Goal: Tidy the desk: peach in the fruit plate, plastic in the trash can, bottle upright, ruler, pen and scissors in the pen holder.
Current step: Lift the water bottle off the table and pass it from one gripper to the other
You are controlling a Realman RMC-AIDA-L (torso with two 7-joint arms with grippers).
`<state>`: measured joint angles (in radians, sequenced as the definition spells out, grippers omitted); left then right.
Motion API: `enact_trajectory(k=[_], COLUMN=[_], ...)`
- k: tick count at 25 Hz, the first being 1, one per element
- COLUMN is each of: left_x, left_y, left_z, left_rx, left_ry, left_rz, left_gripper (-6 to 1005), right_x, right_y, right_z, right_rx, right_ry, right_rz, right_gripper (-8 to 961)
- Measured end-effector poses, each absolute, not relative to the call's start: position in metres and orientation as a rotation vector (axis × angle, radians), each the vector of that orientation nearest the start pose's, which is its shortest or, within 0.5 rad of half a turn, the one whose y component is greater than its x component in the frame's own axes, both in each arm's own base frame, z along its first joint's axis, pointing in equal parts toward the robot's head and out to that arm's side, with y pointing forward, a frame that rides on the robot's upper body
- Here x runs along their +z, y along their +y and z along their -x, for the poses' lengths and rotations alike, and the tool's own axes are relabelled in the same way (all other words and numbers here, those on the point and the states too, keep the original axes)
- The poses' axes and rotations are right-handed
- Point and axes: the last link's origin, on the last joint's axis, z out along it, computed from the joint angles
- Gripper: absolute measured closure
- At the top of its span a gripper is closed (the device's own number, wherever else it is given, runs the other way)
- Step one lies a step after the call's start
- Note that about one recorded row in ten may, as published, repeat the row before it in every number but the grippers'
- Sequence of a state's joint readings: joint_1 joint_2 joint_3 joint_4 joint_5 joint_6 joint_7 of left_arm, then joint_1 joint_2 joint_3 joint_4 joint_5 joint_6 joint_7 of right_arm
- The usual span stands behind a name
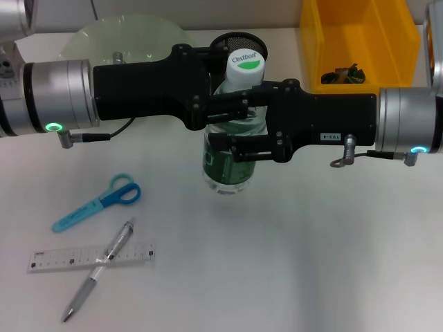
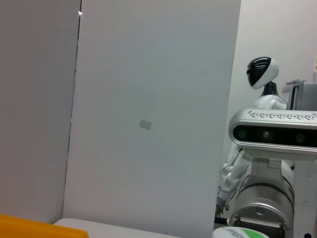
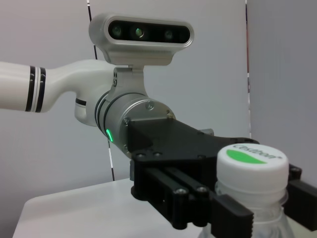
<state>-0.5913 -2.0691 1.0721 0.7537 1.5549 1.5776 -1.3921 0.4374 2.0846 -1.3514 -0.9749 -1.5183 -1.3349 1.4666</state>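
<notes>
- You have the bottle held upright above the middle of the desk, white cap up, both arms meeting on it from 9 and 3 o'clock.
- The left tool is open around the bottle just under the cap; the right wrist view shows its black fingers on both sides of the neck, not yet pressed on it.
- The right tool grips lower, its fingers wrapped around the green label, so it looks closed on the bottle.
- My read: it is thin clear plastic, part full, so moderately heavy low down and soft in the wall. Squeeze hard at the label and it will buckle; the neck below the cap is the stiffest hold. The smooth label may slip.
- It hangs in the right tool, its base off the desk, so the bottle step isn't done yet. Release 1 tool at a time and draw straight back, or you could tip it.
- Toward 12 o'clock of the bottle sits the mesh pen holder, very near, with the glass fruit plate at 11 and the yellow bin at 1, a dark scrap of something inside.
- Open room lies from 3 through 6 o'clock, bare desk.
- At 8 o'clock lie the blue scissors, and at 7 o'clock the pen crossing over the clear ruler; all 3 are flat and thin, so expect hard pickups.
- I see no peach.
</notes>
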Motion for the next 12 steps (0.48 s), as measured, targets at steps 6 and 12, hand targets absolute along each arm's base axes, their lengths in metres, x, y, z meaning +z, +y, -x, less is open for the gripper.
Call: enact_trajectory(k=[6, 12], left_x=[-0.0038, -0.0036], left_y=[0.3465, 0.3463], left_z=[0.1655, 0.1664], left_rx=[-1.034, -1.038], left_ry=[-0.249, -0.255], left_rz=[2.83, 2.823], left_gripper=[491, 546], right_x=[-0.0299, -0.03], right_y=[0.3333, 0.3335], right_z=[-0.1666, -0.1669], right_rx=[0.824, 0.823], right_ry=[0.27, 0.273], right_rz=[2.818, 2.817], right_gripper=[197, 197])
